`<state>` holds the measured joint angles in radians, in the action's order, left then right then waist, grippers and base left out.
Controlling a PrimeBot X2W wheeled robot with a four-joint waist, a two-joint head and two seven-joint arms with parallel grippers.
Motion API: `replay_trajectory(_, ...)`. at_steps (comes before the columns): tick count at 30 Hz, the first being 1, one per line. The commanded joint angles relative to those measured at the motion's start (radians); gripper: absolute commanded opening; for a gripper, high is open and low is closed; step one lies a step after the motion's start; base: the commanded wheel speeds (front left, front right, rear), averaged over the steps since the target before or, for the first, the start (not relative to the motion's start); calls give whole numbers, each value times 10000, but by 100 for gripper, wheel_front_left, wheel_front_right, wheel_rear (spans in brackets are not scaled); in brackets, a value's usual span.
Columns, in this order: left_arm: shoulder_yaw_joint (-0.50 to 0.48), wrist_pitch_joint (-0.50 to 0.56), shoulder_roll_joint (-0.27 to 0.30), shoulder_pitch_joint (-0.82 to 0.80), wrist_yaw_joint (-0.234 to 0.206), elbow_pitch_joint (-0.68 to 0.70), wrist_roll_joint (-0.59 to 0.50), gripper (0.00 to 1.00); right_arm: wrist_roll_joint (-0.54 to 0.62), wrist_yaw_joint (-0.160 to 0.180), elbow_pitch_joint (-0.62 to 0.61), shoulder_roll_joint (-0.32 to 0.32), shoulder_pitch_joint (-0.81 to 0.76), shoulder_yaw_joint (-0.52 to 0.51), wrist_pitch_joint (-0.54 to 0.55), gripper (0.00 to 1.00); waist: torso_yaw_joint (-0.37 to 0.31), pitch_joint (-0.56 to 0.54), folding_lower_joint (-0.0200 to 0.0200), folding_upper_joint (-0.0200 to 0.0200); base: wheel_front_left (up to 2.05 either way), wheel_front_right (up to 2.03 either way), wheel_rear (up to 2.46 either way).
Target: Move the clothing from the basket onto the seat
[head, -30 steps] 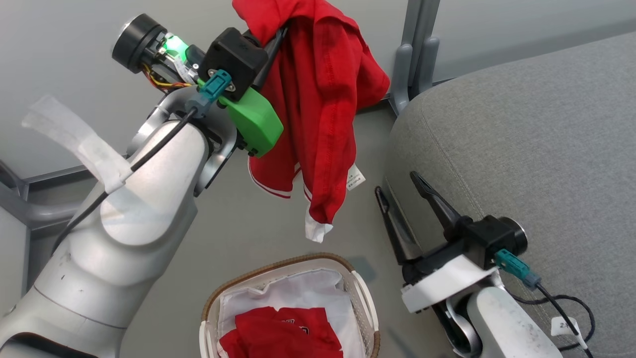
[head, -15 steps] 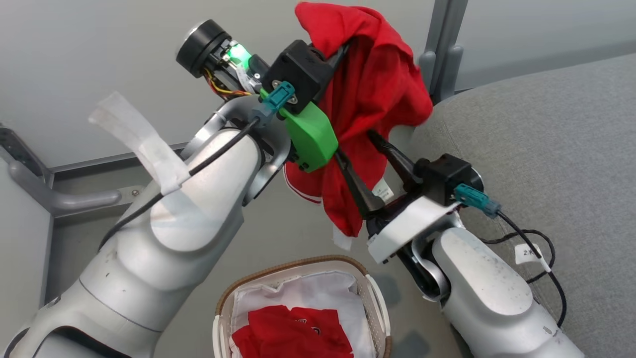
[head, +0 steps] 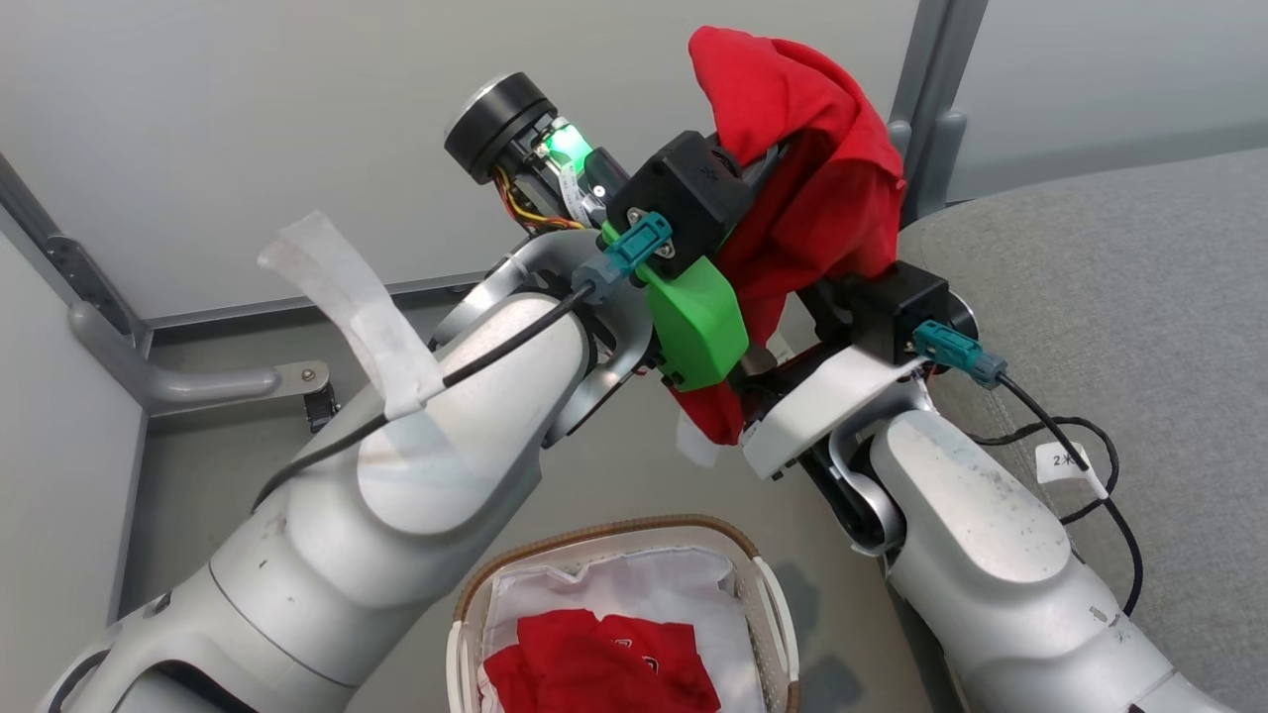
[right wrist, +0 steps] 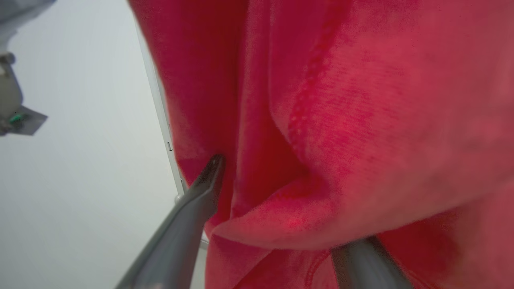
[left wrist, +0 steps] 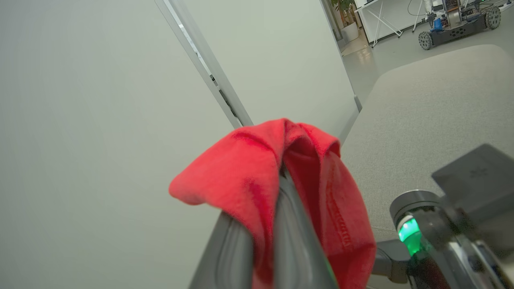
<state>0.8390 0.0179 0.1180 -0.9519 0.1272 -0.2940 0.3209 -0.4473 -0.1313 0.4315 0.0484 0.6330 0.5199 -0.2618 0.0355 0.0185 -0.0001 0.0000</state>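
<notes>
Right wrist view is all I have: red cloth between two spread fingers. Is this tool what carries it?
Observer: No. The left tool is shut on the garment, which drapes over it.
Operator: Has it reached the seat?
Observer: It hangs next to the edge of the seat, not lying on it.
Operator: Is the basket empty, then?
Observer: No, a second garment lies in the basket.

Matt red cloth garment (head: 822,188), coarse-woven grey seat (head: 1109,257), perforated plastic basket (head: 594,529), woven rim.
</notes>
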Motion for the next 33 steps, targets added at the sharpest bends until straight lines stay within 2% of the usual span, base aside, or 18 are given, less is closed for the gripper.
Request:
replay_trajectory(1,2,34,-11,183,10,85,158,0,86,10,132,33,145,-20,-49,100,103,-25,1,0,0,0,0)
replay_trajectory(2,21,46,-11,232,10,132,207,0,159,10,234,35,193,-62,-49,55,139,-31,1,0,0,0,0)
replay_trajectory(3,19,58,8,260,11,152,248,0,174,10,302,37,219,-83,-49,25,165,-34,1,0,0,0,0)
replay_trajectory(4,-16,67,59,315,-19,173,292,0,197,10,366,37,245,-114,-49,0,188,-35,1,0,0,0,0)
replay_trajectory(10,-276,-179,359,876,-260,-58,644,0,340,10,559,37,55,-384,-49,0,190,29,1,0,0,0,0)
replay_trajectory(16,-577,-1035,632,1575,-459,-688,915,0,521,10,553,37,-62,-536,-49,0,66,231,1,0,0,0,0)
replay_trajectory(17,-617,-1225,649,1682,-456,-799,952,11,535,10,533,37,-68,-582,-51,0,49,255,1,0,0,0,0)
replay_trajectory(18,-637,-1476,689,1806,-448,-951,960,42,543,10,507,37,-74,-641,-49,0,32,280,1,0,0,0,0)
replay_trajectory(19,-624,-1676,736,1904,-425,-1092,947,60,579,10,481,37,-80,-692,-51,0,17,302,1,0,0,0,0)
replay_trajectory(20,-628,-1933,761,2017,-414,-1254,946,100,612,10,460,37,-91,-759,-51,0,5,328,1,0,0,0,0)
replay_trajectory(24,-813,-2557,624,2480,-412,-1775,1194,100,725,10,374,37,-116,-1039,-51,0,-18,393,1,0,0,0,0)
replay_trajectory(33,-1365,-2836,257,3948,-476,-1886,1557,100,1318,10,300,35,-305,-1748,-51,0,25,506,1,0,0,0,0)
